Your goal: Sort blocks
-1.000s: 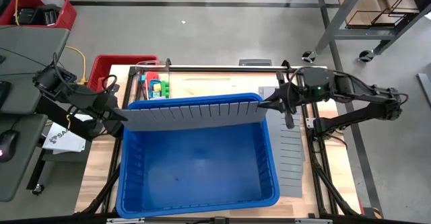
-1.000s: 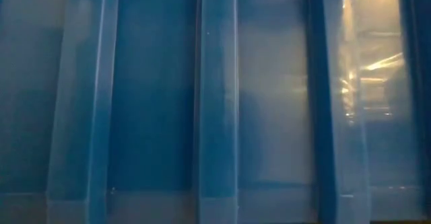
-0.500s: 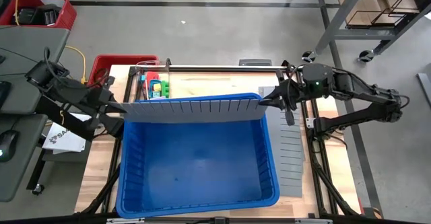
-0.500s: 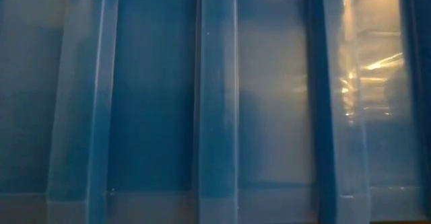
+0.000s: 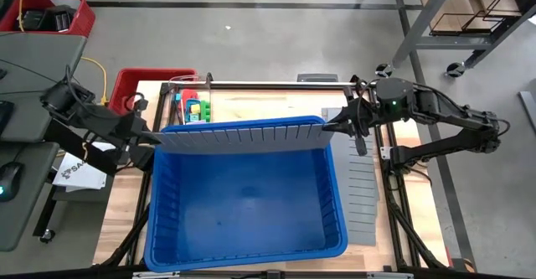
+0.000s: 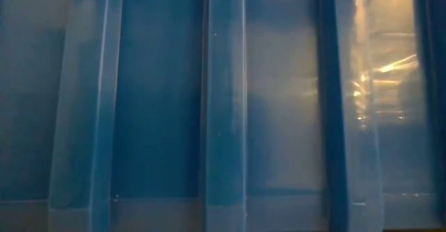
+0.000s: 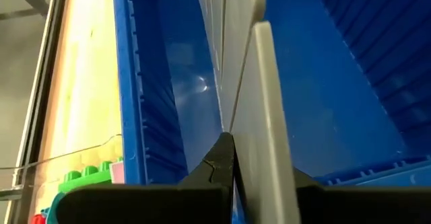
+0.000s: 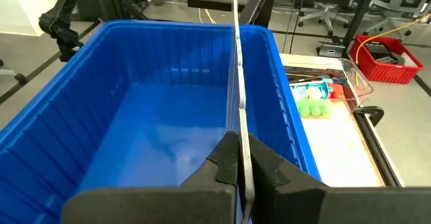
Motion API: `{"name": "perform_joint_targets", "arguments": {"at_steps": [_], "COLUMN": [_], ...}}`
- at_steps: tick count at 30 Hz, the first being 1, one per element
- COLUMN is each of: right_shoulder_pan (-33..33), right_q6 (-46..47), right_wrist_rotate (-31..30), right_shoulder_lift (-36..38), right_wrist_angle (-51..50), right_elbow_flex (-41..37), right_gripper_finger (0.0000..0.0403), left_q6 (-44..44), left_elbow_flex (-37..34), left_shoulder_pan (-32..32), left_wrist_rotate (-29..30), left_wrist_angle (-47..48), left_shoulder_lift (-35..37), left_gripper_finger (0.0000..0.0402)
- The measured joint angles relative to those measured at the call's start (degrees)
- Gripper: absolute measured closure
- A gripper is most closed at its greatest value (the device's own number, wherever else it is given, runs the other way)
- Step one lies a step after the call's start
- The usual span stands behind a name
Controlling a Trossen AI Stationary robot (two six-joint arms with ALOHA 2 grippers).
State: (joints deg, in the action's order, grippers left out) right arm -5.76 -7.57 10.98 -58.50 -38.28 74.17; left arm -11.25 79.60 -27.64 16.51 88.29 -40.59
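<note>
Together, the left gripper and right gripper pinch opposite ends of a grey divider panel over the blue bin; blocks apparently sit in a clear tray behind.

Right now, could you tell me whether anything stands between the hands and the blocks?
Yes. Both the left hand and right hand are shut on the grey divider panel, and the blue bin's far wall separates them from the blocks.
</note>
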Motion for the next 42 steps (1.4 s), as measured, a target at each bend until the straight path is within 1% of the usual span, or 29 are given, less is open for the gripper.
{"name": "perform_joint_targets", "arguments": {"at_steps": [4,11,16,20,24,27,33,38,42], "right_shoulder_pan": [0.0,0.0,0.0,0.0,0.0,0.0,0.0,0.0,0.0], "right_q6": [0.0,0.0,0.0,0.0,1.1,1.1,1.1,0.8,0.6], "right_wrist_rotate": [-0.2,-0.9,-0.9,-1.0,-1.0,-1.1,-1.1,-1.3,-1.3], "right_shoulder_lift": [0.0,0.0,-0.1,-0.2,-0.2,-0.2,-0.4,-1.7,-2.2], "right_wrist_angle": [-0.1,0.1,0.3,0.5,0.7,1.0,2.5,2.8,2.8], "right_elbow_flex": [0.0,0.0,0.0,0.0,0.0,0.0,0.0,0.0,0.0], "right_gripper_finger": [0.0403,0.0403,0.0403,0.0403,0.0403,0.0403,0.0403,0.0403,0.0403], "left_q6": [0.5,-0.5,-2.6,-2.9,-1.4,-1.3,-3.9,-3.2,-3.2], "left_elbow_flex": [-2.2,-2.4,-2.4,-2.4,-2.5,-2.5,-2.5,-2.5,-2.5], "left_shoulder_pan": [0.0,0.0,0.0,0.0,0.0,0.0,0.0,0.0,0.0], "left_wrist_rotate": [-1.0,-0.6,-3.6,-1.6,0.3,0.0,-2.8,-0.6,-0.8], "left_wrist_angle": [-0.2,0.0,0.2,1.1,1.6,1.6,1.4,2.4,2.2], "left_shoulder_lift": [0.0,0.5,1.0,1.5,1.6,1.6,2.4,3.2,3.3], "left_gripper_finger": [0.0397,0.0397,0.0397,0.0397,0.0397,0.0397,0.0397,0.0399,0.0399]}}
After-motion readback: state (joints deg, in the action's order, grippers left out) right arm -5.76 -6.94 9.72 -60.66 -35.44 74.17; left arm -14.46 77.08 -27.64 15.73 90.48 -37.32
